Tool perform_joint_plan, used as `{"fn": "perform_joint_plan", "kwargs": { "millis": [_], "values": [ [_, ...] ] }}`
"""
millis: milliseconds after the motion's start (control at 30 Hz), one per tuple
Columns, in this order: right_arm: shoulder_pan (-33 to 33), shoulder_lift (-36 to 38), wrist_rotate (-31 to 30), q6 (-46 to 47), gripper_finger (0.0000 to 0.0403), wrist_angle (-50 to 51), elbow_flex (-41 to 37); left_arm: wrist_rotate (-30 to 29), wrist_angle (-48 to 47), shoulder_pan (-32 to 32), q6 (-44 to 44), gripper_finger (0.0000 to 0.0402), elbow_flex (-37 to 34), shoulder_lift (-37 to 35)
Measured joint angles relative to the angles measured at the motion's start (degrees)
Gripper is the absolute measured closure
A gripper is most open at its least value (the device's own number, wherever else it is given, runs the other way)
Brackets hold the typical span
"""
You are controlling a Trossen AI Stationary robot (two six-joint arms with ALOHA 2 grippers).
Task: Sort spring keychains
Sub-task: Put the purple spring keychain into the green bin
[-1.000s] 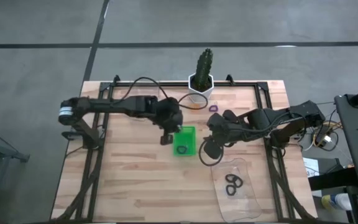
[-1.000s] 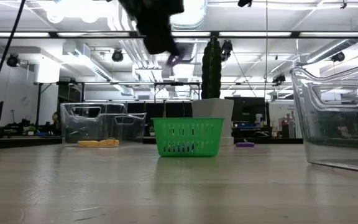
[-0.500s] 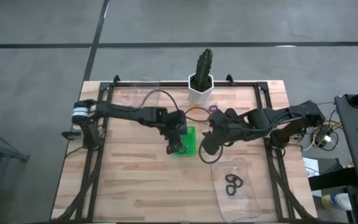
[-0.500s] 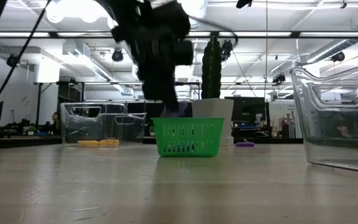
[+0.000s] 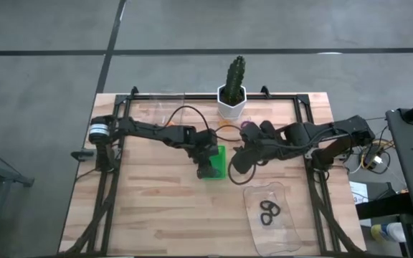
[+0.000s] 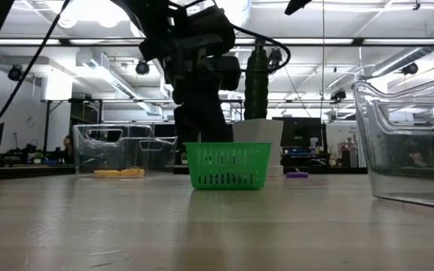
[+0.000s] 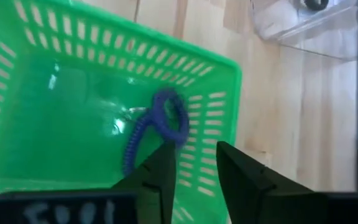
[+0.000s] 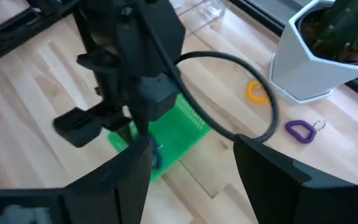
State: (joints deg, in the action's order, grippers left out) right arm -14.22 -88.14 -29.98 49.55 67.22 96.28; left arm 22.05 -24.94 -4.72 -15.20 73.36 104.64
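My left gripper [image 7: 194, 162] is open and reaches down into the small green tray [image 5: 219, 156] at mid-table. It also shows in the low view [image 6: 202, 124]. A purple spring keychain [image 7: 160, 124] lies on the tray floor against a wall, just ahead of the fingertips and not between them. My right gripper [image 8: 194, 180] is open and hovers just right of the green tray [image 8: 179, 127]. Another purple keychain [image 8: 300, 129] and an orange one [image 8: 258, 92] lie on the table near the cactus pot. Black keychains [image 5: 267, 211] lie in a clear tray.
A white pot with a cactus [image 5: 232, 100] stands at the far edge. One clear tray [image 5: 282, 226] sits near right. Another clear tray [image 6: 119, 154], far left, holds orange keychains [image 6: 119, 172]. The left arm's cable [image 8: 241, 68] loops over the table. Bare wood lies near left.
My left gripper came down and toward the near edge, from above the green tray's far left corner into the tray. The purple keychain that showed at its fingertips high above the table now lies on the tray floor.
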Motion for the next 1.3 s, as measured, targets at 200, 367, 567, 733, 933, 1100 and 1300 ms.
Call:
{"fn": "perform_joint_plan", "kwargs": {
  "millis": [200, 367, 567, 733, 933, 1100, 1300],
  "values": [
    [3.69, 0.00, 2.36, -3.36, 0.0184, 0.55, -0.53, 1.74, -0.05, 0.20, -3.56, 0.0286, 0.08, -1.87],
    [9.72, 0.00, 11.59, -11.88, 0.0184, 2.06, -1.38, 2.87, -0.14, 0.50, -6.16, 0.0285, 0.11, -7.54],
    [17.14, 0.00, 21.13, -27.78, 0.0184, 4.12, -5.18, 2.73, -0.09, 0.80, -8.06, 0.0284, -0.21, -16.96],
    [22.22, -0.09, 24.10, -43.40, 0.0184, 4.03, -9.15, 1.43, -0.01, 0.77, -10.53, 0.0284, -0.48, -25.29],
    [28.88, -0.11, 24.04, -52.24, 0.0184, -0.68, -15.75, -2.67, -0.03, 0.81, -12.00, 0.0284, -0.52, -33.20],
    [33.26, -0.13, 24.85, -54.28, 0.0184, -9.50, -22.74, -4.01, 0.01, 0.81, -12.07, 0.0284, -0.52, -38.57],
    [37.16, -0.12, 28.88, -54.28, 0.0184, -20.31, -29.63, -5.62, 0.00, 0.79, -12.07, 0.0284, -0.52, -42.11]
  ]
}}
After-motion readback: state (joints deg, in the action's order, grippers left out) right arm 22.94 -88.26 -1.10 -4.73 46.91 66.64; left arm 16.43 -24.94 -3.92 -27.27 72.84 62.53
